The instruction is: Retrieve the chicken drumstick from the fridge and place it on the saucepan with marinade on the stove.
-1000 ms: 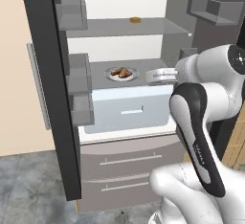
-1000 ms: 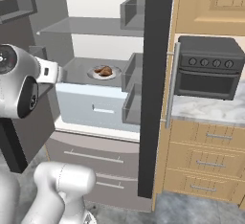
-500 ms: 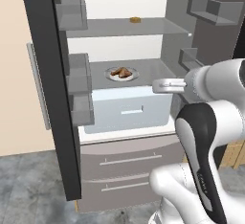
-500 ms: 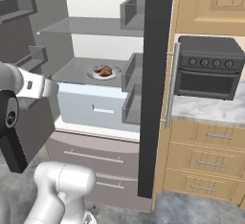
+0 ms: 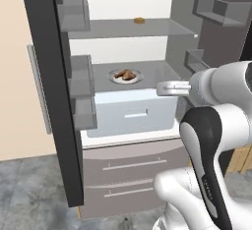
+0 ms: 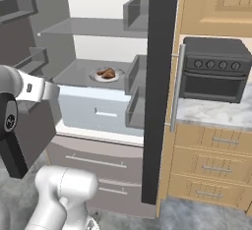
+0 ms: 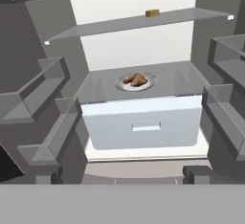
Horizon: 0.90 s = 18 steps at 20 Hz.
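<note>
The arm was lowered and drawn back from the fridge [image 5: 123,121] interior; the gripper [image 7: 122,174], jaws spread and empty, was aimed at the chicken drumstick [image 7: 136,79] on its plate [image 7: 149,83].

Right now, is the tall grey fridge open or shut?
Open. The tall grey fridge has both doors swung wide, showing its white inside, grey shelves and a white plate.

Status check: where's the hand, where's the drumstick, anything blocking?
Hand open, empty, outside the fridge. Chicken drumstick on white plate, middle shelf, untouched. Path to it looks clear.
</note>
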### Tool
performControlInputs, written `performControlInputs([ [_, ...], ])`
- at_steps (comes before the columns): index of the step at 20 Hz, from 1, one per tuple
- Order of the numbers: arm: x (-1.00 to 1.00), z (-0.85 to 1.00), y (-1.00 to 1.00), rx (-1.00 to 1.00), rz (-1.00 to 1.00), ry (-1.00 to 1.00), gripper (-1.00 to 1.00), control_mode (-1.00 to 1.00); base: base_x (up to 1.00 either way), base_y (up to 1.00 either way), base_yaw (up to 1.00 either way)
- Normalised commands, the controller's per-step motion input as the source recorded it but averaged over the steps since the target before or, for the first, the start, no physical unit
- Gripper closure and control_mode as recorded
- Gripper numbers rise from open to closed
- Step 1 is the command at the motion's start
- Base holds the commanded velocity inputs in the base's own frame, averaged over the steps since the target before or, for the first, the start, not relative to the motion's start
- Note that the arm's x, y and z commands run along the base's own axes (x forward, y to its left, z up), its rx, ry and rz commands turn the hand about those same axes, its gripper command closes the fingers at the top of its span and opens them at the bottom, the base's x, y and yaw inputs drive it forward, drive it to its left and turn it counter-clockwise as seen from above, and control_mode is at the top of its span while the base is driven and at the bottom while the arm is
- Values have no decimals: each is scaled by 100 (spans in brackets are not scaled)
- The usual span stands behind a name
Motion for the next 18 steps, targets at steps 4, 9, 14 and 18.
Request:
performControlInputs([
  [4,0,0,0,0,0,0,-100,100,61,0,0],
  [9,0,0,0,0,0,0,-100,100,96,0,0],
  [14,0,0,0,0,0,0,-100,100,100,0,0],
  [18,0,0,0,0,0,0,-100,100,100,0,0],
])
